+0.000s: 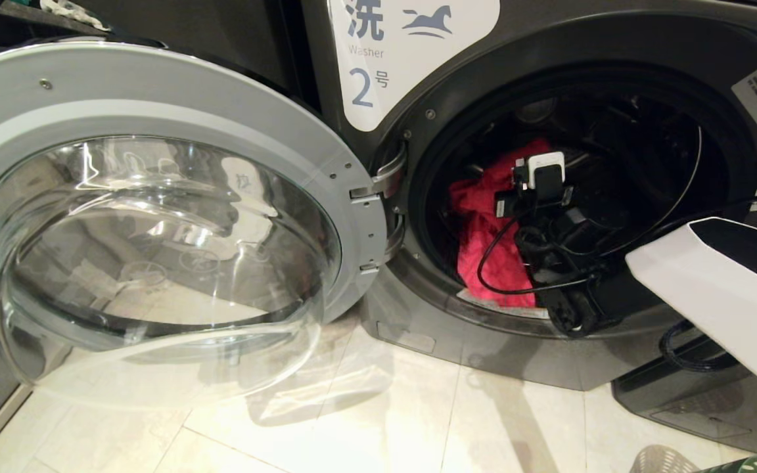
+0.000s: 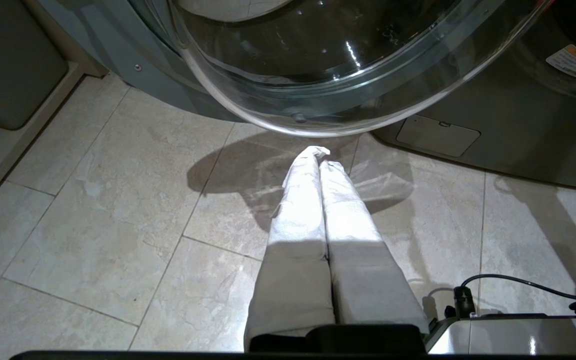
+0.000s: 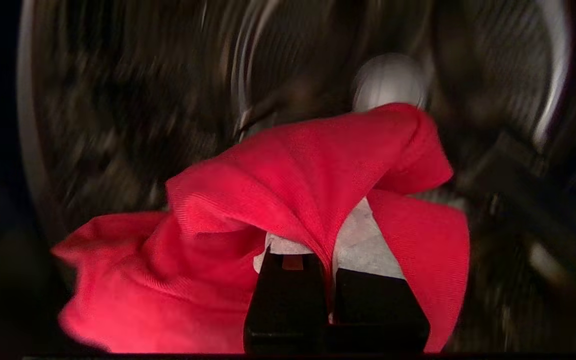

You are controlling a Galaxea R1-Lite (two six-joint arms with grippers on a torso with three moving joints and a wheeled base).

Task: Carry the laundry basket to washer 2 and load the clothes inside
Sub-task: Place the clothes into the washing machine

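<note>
Washer 2 [image 1: 549,59] stands with its door [image 1: 155,217] swung wide to the left. The right gripper [image 3: 329,250] reaches into the drum, its fingers [image 3: 288,280] clenched on the red cloth [image 3: 308,175], which hangs inside the opening. The drum behind is blurred, so other clothes there cannot be made out. The left gripper [image 2: 319,155] hangs above the floor [image 2: 118,225] below the door, fingers pressed together, holding nothing. The basket [image 1: 740,465] rim shows at the lower right.

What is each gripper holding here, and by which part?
The right gripper, inside washer 2, pinches a fold of the red-pink cloth. The left gripper is shut on nothing.
</note>
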